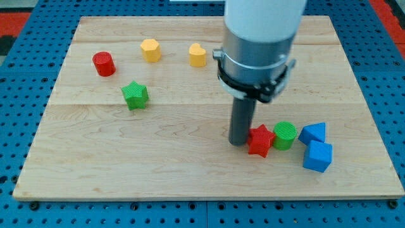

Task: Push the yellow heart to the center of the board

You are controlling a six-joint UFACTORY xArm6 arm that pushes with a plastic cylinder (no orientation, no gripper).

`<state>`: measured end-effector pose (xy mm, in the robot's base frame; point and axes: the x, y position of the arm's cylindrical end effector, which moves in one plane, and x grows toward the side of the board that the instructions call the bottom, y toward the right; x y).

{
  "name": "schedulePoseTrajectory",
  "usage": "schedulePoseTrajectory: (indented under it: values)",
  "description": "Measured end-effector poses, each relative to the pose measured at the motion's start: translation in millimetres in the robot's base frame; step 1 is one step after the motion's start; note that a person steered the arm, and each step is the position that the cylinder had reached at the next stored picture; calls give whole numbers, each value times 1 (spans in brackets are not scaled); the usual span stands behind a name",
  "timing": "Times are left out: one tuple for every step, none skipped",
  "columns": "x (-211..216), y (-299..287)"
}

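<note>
- Surface [190, 171]: a pale wooden board in planks, lying on a blue perforated base; a red area shows at both top corners of the view. Nothing more of the room is visible.
- Arm [262, 31]: a white and grey column comes down from the view's top, right of centre, and ends in a dark rod. There is no gripper on this rig, so nothing is clenched, released or grasped.
- My tip [238, 142]: on the board in the lower right part, just beside the left edge of the red star [260, 140]; contact cannot be confirmed.
- Cluster at the view's right: red star, green cylinder [285, 134] and two blue blocks [315, 147], close together.
- Others at the view's left: red cylinder [103, 64], green star [135, 95], yellow hexagon [150, 49].
- Task block: the yellow heart [197, 55] stands near the top edge, just left of the arm and well apart from my tip.
- Step in hand, as judged: approach only; the heart sits well above centre and has not yet been engaged.
- Next move, as judged: bring my tip round above the heart, on its top-edge side, then push it down the view toward the centre, keeping clear of the hexagon.
</note>
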<state>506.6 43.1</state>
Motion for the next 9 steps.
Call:
schedulePoseTrajectory:
  values:
    - [-16,28]
    - [36,45]
    - [12,21]
    - [-58,-50]
    - [-107,1]
    - [-181,20]
    - [-249,-34]
    - [-222,-69]
    - [-142,-37]
